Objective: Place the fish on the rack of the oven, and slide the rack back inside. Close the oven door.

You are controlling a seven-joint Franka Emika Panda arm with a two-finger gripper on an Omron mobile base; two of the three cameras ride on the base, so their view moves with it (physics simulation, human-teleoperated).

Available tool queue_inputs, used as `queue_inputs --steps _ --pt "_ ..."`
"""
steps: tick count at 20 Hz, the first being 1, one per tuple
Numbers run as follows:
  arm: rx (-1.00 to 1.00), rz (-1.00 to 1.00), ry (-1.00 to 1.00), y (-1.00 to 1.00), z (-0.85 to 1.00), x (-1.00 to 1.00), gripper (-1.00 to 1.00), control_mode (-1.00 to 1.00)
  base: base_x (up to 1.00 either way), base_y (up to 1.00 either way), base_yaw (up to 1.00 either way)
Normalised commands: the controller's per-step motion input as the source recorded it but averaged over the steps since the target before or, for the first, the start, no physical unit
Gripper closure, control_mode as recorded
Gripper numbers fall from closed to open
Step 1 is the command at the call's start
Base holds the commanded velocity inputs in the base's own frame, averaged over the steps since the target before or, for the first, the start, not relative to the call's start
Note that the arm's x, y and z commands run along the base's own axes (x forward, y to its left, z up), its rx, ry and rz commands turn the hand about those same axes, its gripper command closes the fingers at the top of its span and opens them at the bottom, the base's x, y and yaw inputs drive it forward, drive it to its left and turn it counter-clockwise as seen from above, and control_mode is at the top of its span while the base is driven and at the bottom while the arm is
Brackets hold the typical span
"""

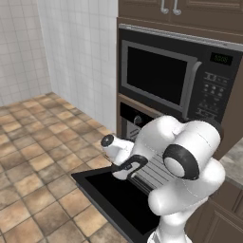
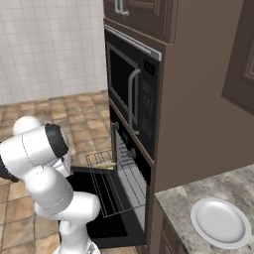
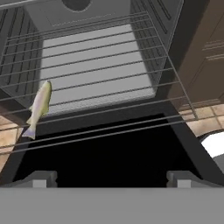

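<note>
On the rack [image 3: 109, 74], fish [image 3: 39, 107] lengthwise front-to-back.

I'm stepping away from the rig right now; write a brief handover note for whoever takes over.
Gripper: open, holding nothing, above the open oven door.
Fish: lying on the rack, near one side edge.
Rack: pulled partly out of the oven over the dropped door.
Done: fish placed on rack.
Left: slide the rack back inside, then close the oven door.
</note>
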Motion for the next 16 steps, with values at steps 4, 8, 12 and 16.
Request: queue_inputs --steps 4,8,12,16 --pt "0.00 -0.17 0.00 0.15 -0.59 -0.71 -1.00 -1.00 0.00 0.00 0.00" --pt "0.00 -0.16 0.00 0.02 -0.50 -0.55 -1.00 -1.00 0.00 0.00 0.00" --pt "-0.02 -0.12 0.00 0.00 -0.41 -0.05 -1.00 -1.00 0.00 0.00 0.00" --pt "-0.02 -0.02 0.00 0.00 -0.50 0.11 -1.00 -1.00 0.00 0.00 0.00"
